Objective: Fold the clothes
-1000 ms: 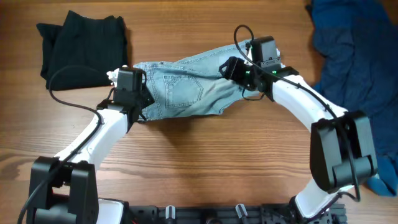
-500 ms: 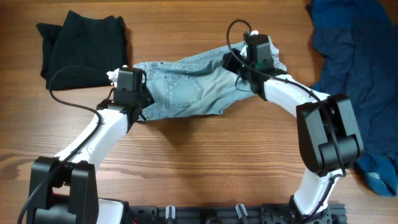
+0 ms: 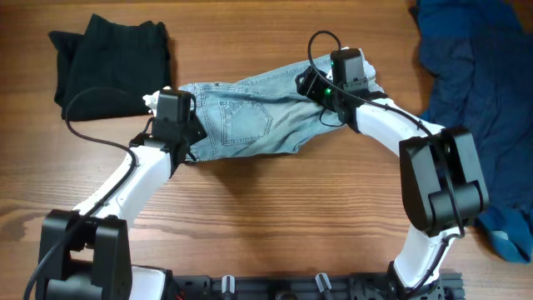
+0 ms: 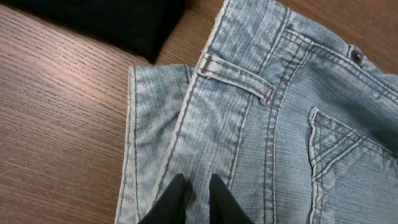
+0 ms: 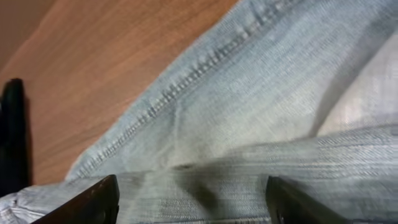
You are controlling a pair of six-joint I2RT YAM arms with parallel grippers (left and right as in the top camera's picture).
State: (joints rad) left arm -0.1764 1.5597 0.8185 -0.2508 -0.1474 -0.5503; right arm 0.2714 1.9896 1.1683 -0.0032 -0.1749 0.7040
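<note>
Pale blue denim jeans [image 3: 246, 117] lie folded in the middle of the table, back pocket up. My left gripper [image 3: 188, 133] hovers just over their left edge by the waistband. In the left wrist view its fingers [image 4: 176, 200] stand nearly together with nothing between them. My right gripper [image 3: 321, 93] hovers over the jeans' right end. In the right wrist view its fingers [image 5: 93, 200] are wide apart over a denim fold [image 5: 261, 93] and hold nothing.
A folded black garment [image 3: 112, 58] lies at the far left and shows in the left wrist view [image 4: 112, 22]. A crumpled dark blue garment [image 3: 475, 75] covers the right side. Bare wood [image 3: 275, 217] lies in front of the jeans.
My right arm has swung round and its gripper has shifted a little toward the far right end of the jeans. The left arm and the jeans' left side have not moved.
</note>
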